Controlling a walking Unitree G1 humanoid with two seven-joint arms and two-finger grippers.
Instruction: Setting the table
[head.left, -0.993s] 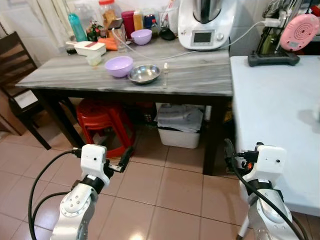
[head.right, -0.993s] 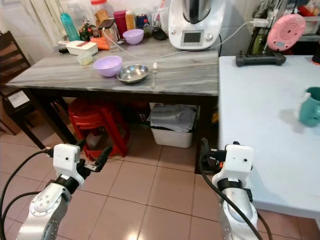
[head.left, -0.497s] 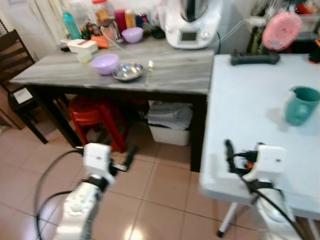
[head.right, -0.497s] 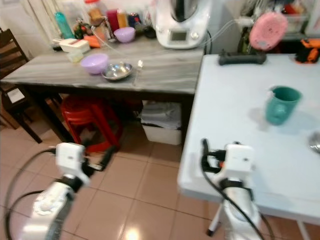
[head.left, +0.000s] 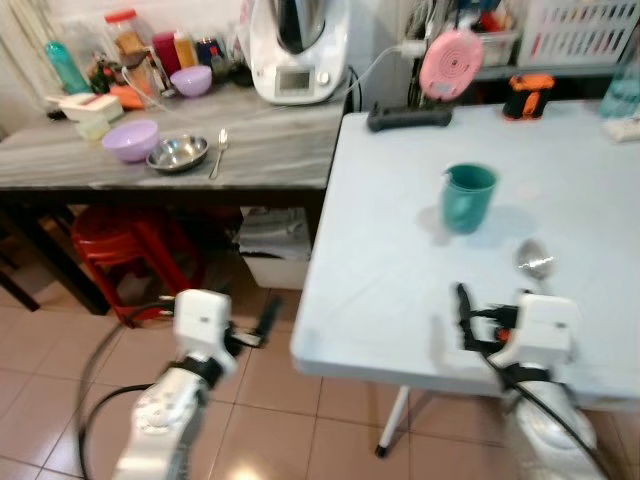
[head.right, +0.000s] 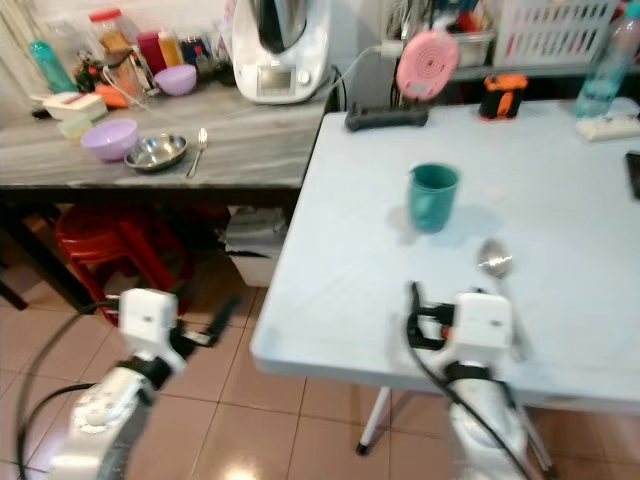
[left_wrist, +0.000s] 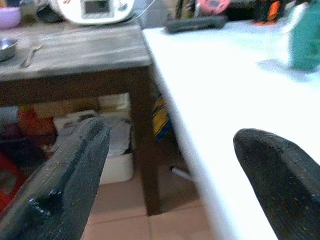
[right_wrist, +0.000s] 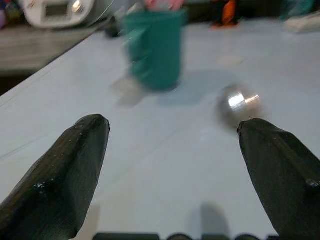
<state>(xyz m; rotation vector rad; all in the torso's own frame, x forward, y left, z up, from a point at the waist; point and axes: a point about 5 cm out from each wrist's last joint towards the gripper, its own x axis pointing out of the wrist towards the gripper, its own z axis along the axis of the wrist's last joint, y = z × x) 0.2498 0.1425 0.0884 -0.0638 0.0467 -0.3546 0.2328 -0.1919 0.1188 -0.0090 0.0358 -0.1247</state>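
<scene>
A teal cup (head.left: 468, 196) stands upright on the white table (head.left: 400, 250), with a metal spoon (head.left: 533, 262) lying just to its right. My right gripper (head.left: 463, 300) hovers open over the table's near edge, its fingers (right_wrist: 75, 170) pointing toward the cup (right_wrist: 152, 49) and the spoon (right_wrist: 237, 102). My left gripper (head.left: 267, 318) is open and empty, just above table height beside the white table's left edge (left_wrist: 200, 145). On the grey side table (head.left: 270, 150) sit a purple bowl (head.left: 131, 139), a steel bowl (head.left: 178, 153) and another spoon (head.left: 219, 152).
A white kitchen machine (head.left: 295, 50), bottles, a jar and a small purple bowl (head.left: 190, 80) crowd the back of the grey table. A red stool (head.left: 125, 240) and a white bin (head.left: 275, 255) sit underneath. A pink fan (head.left: 452, 62) and a basket stand behind the white table.
The camera has swung right, bringing the white table with the cup and spoon into view. Both grippers stay open and held out in front as before.
</scene>
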